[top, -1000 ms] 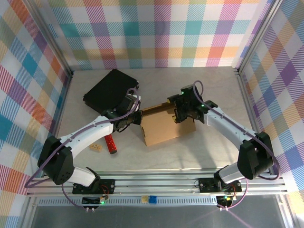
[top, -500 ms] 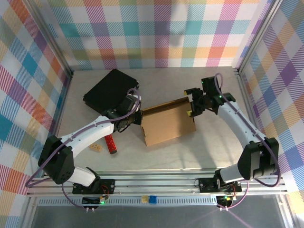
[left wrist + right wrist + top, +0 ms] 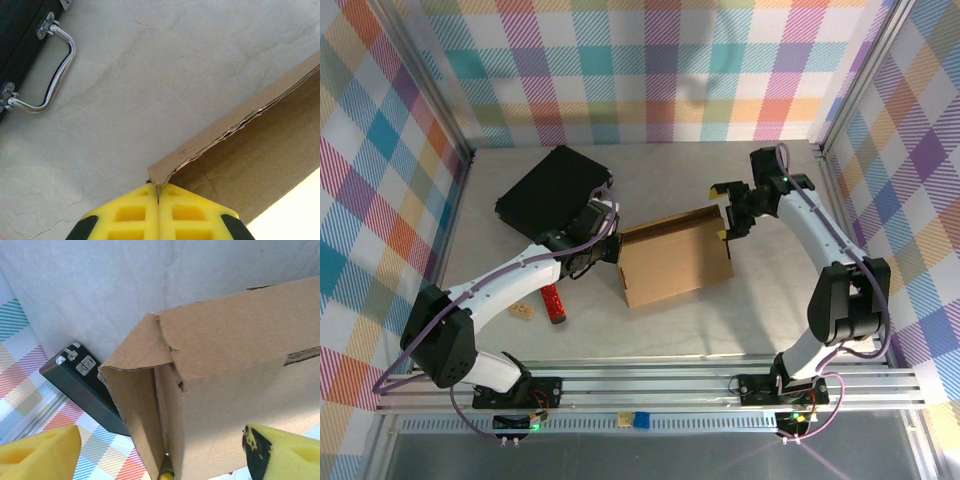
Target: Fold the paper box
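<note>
Left pincer (image 3: 158,192) is clamped on the left corner of the paper box (image 3: 675,262); right pincer (image 3: 725,212) is spread open at its right end. Folding is judged partly done, with closing left.

We log a black flat case (image 3: 552,190) at the far left of the bench (image 3: 720,320), chrome handle (image 3: 52,75) on its edge. Nearer us lies a red stick-like item (image 3: 553,304), with a small tan block (image 3: 523,311) just beside it.

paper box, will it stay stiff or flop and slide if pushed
Probably light: the paper box is thin corrugated cardboard, likely sliding easily on the smooth table. Its end flap looks apt to bend. The left gripper pinching one corner may make it pivot.
</note>
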